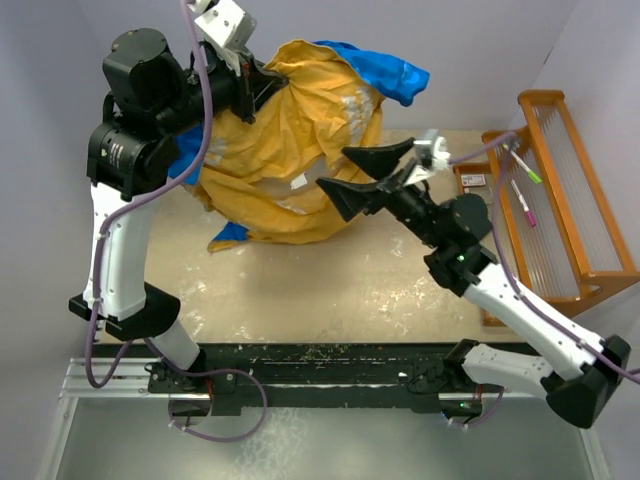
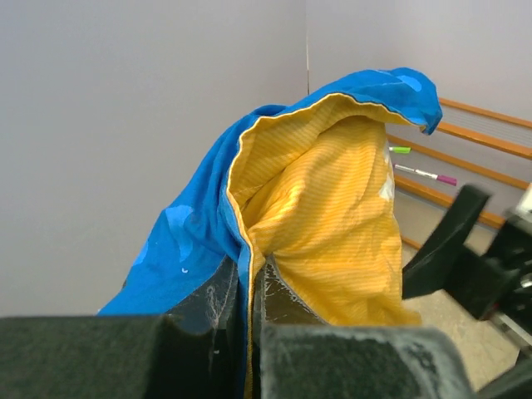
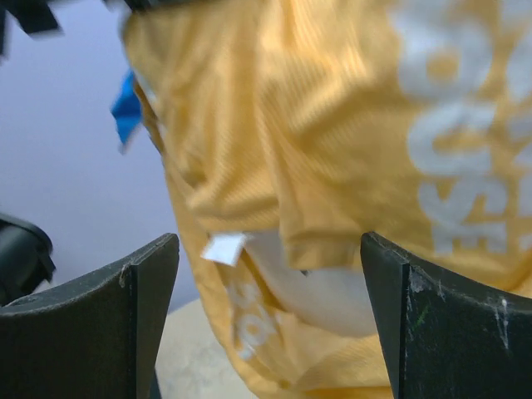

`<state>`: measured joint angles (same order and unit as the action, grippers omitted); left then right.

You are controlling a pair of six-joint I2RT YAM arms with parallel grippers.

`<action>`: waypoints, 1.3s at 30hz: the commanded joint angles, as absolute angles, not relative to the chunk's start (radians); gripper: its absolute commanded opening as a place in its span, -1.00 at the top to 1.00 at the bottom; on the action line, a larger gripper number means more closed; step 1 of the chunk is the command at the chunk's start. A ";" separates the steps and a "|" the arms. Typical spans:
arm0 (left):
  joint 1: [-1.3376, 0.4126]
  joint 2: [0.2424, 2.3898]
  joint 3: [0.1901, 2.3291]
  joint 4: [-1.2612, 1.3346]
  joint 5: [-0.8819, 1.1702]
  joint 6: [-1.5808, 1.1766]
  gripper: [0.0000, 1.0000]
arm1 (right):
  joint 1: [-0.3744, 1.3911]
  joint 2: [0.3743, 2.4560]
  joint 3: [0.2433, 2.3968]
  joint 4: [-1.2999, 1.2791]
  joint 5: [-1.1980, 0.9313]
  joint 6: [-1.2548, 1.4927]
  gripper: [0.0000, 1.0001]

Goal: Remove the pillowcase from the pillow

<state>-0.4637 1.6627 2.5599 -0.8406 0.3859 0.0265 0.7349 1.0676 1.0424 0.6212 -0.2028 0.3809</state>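
Pillowcase (image 1: 290, 150), orange side out, hangs above the table's (image 1: 330, 290) far edge from the clamped left gripper (image 2: 251, 274); right gripper (image 1: 332, 168) gapes just beside its white tag (image 3: 223, 248), pale lettering unreadable.

Even bright light; right wrist view blurred.

robot lab, plain grey walls (image 1: 500, 40), black mounting rail (image 1: 320, 362), pale tabletop (image 1: 330, 290)

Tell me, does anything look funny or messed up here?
Yes. The thin blue-and-orange fabric pillowcase hangs crumpled from the left gripper, which pinches its edge. It is turned mostly inside out, so the yellow-orange side shows. The open right gripper sits beside it, holding nothing.
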 commanded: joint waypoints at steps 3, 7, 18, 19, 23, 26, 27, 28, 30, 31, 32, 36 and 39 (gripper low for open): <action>-0.471 1.551 2.602 -0.617 0.406 0.048 1.00 | 0.738 1.113 1.053 0.575 -0.240 0.409 -0.82; -0.471 1.524 2.526 -0.612 0.396 0.076 1.00 | 0.738 1.117 1.045 0.546 -0.154 0.375 -0.86; -0.471 1.520 2.503 -0.634 0.448 0.069 1.00 | 0.737 1.088 1.016 0.437 0.152 0.208 -0.99; -0.471 1.522 2.503 -0.635 0.454 0.066 1.00 | 0.737 1.097 1.015 0.442 0.162 0.204 -0.99; -0.471 1.531 2.509 -0.648 0.485 0.059 1.00 | 0.737 1.138 1.020 0.455 0.217 0.180 -0.99; -0.471 1.537 2.508 -0.662 0.517 0.055 1.00 | 0.737 1.176 1.040 0.504 0.199 0.145 -0.99; -0.471 1.540 2.509 -0.667 0.526 0.049 1.00 | 0.738 1.191 1.054 0.517 0.187 0.131 -0.99; -0.471 1.544 2.510 -0.672 0.536 0.046 1.00 | 0.738 1.206 1.066 0.538 0.179 0.113 -0.99; -0.471 1.551 2.514 -0.685 0.561 0.040 1.00 | 0.737 1.226 1.076 0.590 0.165 0.081 -1.00; -0.471 1.556 2.520 -0.691 0.569 0.038 1.00 | 0.737 1.232 1.079 0.614 0.164 0.064 -1.00; -0.471 1.561 2.527 -0.701 0.577 0.038 1.00 | 0.736 1.240 1.086 0.627 0.163 0.043 -1.00; -0.471 1.569 2.540 -0.721 0.597 0.039 1.00 | 0.711 1.278 1.116 0.668 0.085 0.004 -0.97; -0.471 1.575 2.537 -0.725 0.603 0.032 1.00 | 0.706 1.329 1.154 0.708 -0.057 0.036 -0.66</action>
